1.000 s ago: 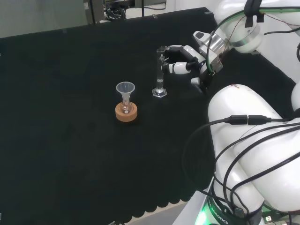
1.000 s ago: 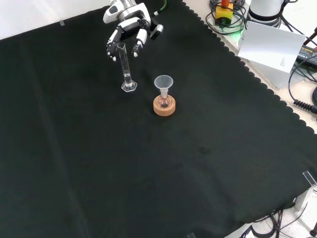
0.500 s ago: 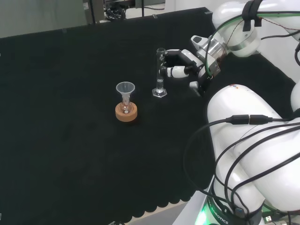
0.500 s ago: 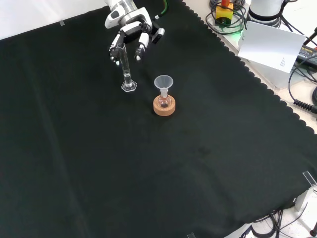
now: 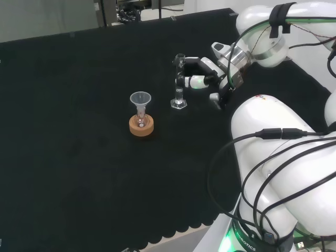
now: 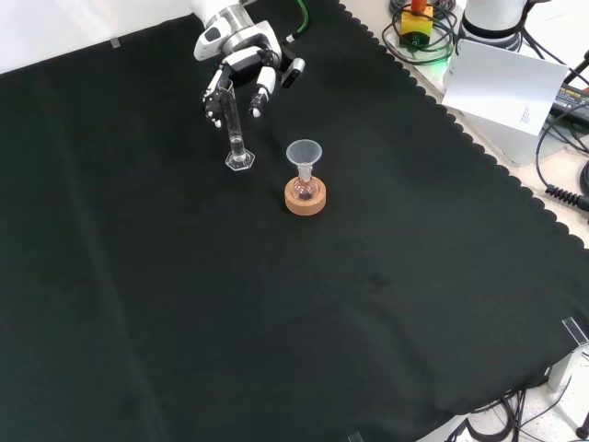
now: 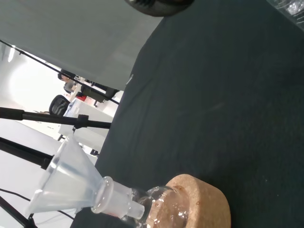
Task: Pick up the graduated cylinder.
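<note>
A black cloth [image 6: 304, 313] with a scalloped hem covers the bench, matte and faintly creased; beyond its right edge in the front view lie cables and a white card. A graduated cylinder [image 5: 179, 84], a slim clear tube on a hexagonal foot, stands upright in the far half of the cloth in the front view. The hand [image 6: 241, 66] is at its upper part, fingers [image 5: 193, 81] partly curled to both sides of the tube; contact cannot be told. Just right of the cylinder in the front view, a small round flask [image 7: 159, 209] with a clear funnel [image 5: 140, 100] sits on a cork ring [image 6: 305, 200]. The near cloth lies bare and open.
</note>
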